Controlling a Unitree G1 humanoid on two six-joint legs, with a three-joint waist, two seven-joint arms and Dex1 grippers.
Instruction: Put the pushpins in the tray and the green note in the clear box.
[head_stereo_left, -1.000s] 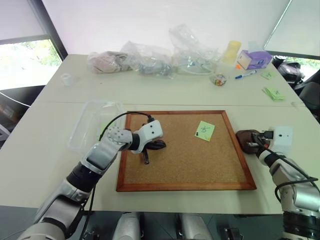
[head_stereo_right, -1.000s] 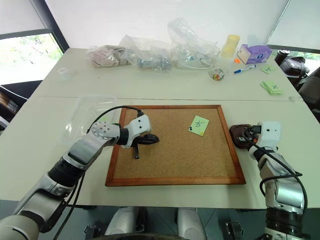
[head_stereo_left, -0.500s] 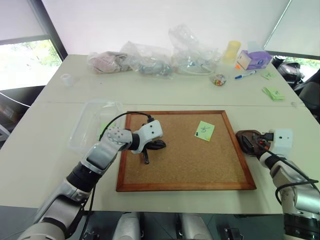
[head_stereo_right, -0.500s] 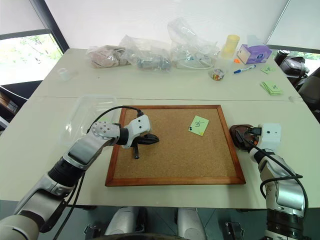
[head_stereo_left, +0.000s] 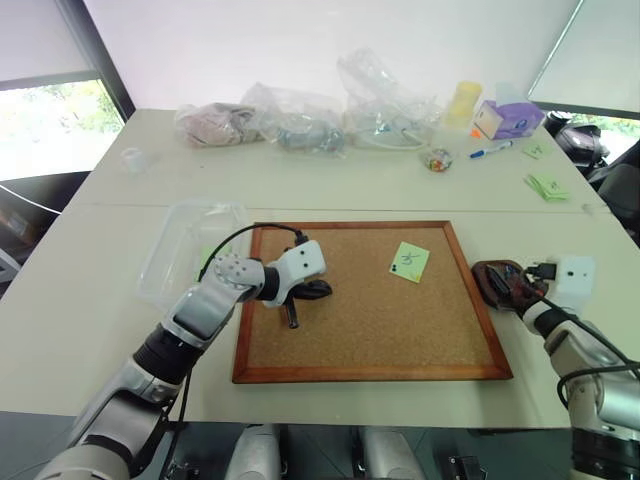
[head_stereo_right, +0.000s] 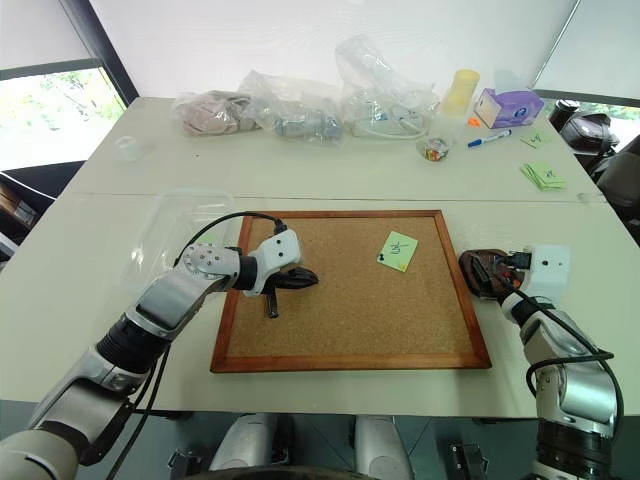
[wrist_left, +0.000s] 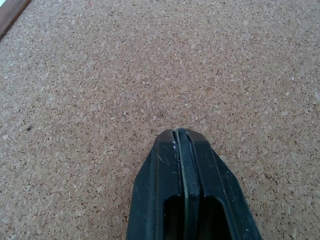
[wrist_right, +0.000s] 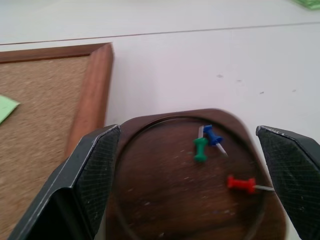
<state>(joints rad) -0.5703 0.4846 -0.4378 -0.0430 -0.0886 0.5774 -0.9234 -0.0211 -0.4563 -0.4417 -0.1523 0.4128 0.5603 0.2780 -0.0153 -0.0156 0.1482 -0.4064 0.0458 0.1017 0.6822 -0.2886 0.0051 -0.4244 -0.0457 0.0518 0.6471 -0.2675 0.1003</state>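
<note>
Three pushpins (wrist_right: 215, 150), green, blue and red, lie in the glossy dark-brown tray (wrist_right: 150, 200), just right of the corkboard (head_stereo_left: 370, 320). My right gripper (wrist_right: 190, 185) hangs over it, jaws wide apart. Green note (head_stereo_left: 408, 262) sits on the cork. Left gripper (wrist_left: 186, 145) is pressed together, empty. Clear box (head_stereo_left: 175, 250) is partly hidden by my left arm.

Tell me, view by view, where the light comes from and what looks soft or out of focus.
Left eye view: bright window glare top left; the left gripper casts a faint shadow on the corkboard.
Right wrist view: the pushpins in the tray are fairly sharp, the near fingers sharp too.
Left wrist view: cork grain crisp, shut fingers slightly blurred.
</note>
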